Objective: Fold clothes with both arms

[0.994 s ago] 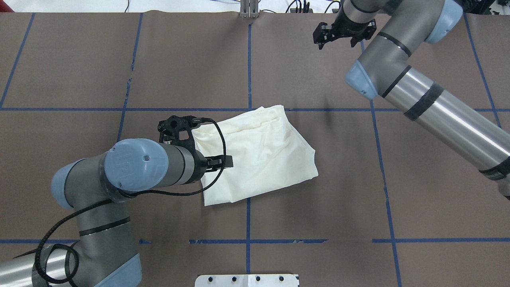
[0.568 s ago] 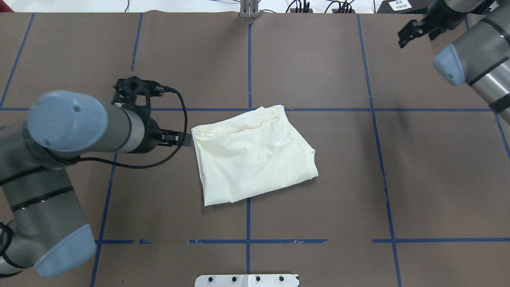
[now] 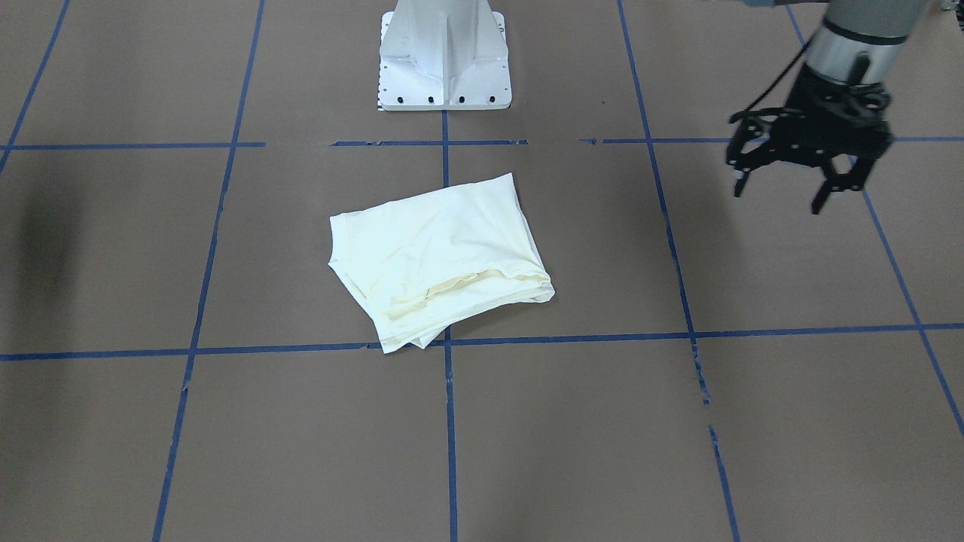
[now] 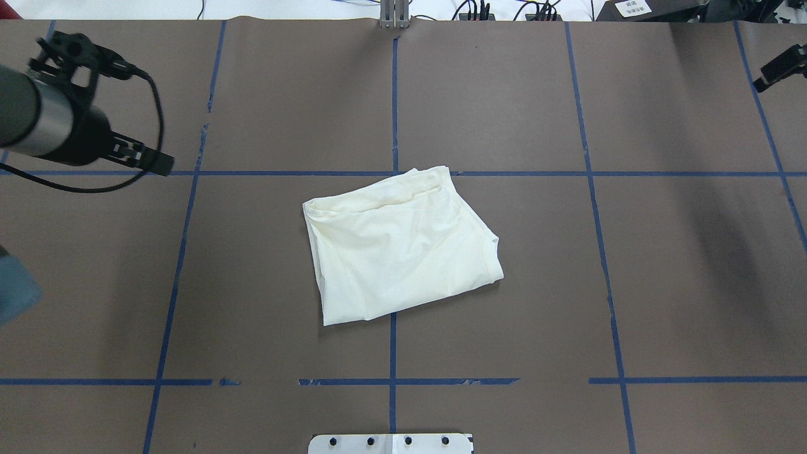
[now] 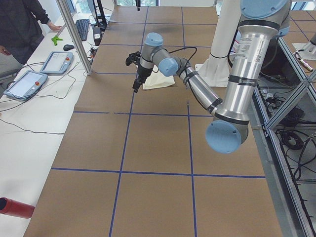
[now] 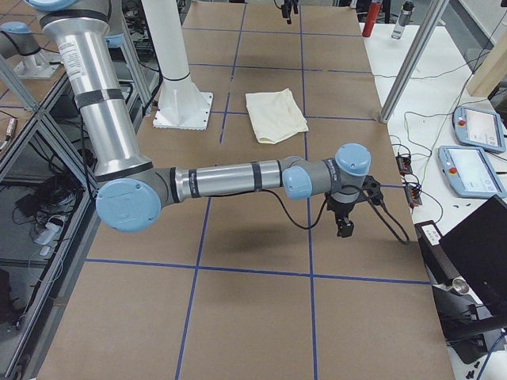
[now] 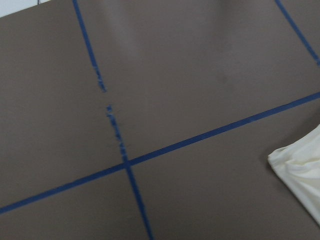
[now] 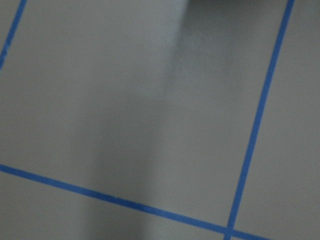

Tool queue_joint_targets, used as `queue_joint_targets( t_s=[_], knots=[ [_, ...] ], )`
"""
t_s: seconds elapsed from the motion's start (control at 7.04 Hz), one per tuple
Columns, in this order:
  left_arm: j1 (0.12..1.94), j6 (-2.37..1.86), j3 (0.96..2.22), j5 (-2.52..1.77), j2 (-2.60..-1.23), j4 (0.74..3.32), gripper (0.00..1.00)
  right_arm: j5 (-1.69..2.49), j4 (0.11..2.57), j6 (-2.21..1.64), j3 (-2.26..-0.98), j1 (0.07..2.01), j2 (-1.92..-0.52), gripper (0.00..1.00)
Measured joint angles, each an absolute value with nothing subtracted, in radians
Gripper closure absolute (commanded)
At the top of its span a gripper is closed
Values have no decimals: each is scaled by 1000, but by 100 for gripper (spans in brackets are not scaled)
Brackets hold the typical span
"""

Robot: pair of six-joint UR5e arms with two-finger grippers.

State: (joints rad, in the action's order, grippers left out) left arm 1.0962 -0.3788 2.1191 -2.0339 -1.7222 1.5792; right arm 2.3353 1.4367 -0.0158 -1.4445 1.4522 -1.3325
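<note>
The clothes are one cream shirt [image 4: 400, 246], lying folded into a rough square at the middle of the table with its plain side up; it also shows in the front-facing view [image 3: 440, 260] and as a corner in the left wrist view [image 7: 300, 182]. My left gripper [image 3: 777, 199] hangs open and empty above the brown mat, well off to the shirt's side; it shows in the overhead view. Only a black piece of my right gripper [image 4: 778, 66] shows at the overhead's right edge. In the right side view it [image 6: 346, 226] hovers far from the shirt, open and empty.
The white pedestal base [image 3: 444, 56] stands behind the shirt. Blue tape lines [image 4: 394, 94] grid the brown mat. A side table with tablets [image 5: 57, 61] and a person [image 5: 22, 22] borders one end.
My left gripper drew back from the shirt's left edge to the table's far left. My right arm swung out to the right edge. The shirt stayed put.
</note>
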Motion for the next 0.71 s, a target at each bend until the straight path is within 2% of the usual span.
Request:
queue_joint_targets(
  t_s=[0.28,0.71],
  knots=[
    [1317,-168,2059,-2176,-1583,1587,0,2341,1438,-4,-1490,1484,-1472,0],
    [1515,103,1969,-2213,-1461,1589,0,2336,1437,-11,-1552,1528,-1613,0]
  ],
)
